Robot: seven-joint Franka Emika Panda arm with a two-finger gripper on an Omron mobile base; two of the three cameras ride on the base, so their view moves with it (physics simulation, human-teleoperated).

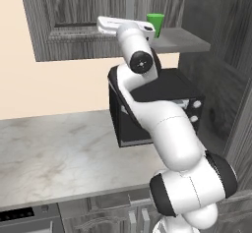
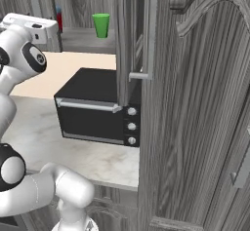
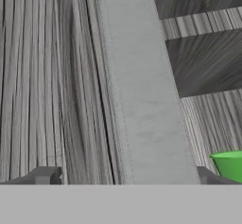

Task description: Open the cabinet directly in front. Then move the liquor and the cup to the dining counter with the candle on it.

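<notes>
Blk microwave [image 2: 100,107] on marble counter [image 1: 54,153]

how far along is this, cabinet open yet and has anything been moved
Done: the cabinet is half open, its right door swung out, the left one still shut. In hand: the open hand is up in front of the cabinet's left door, holding nothing; the cup sits just off to one side of it. Left: the cup and the liquor both stand on the shelf, so neither has gone to the dining counter.
</notes>
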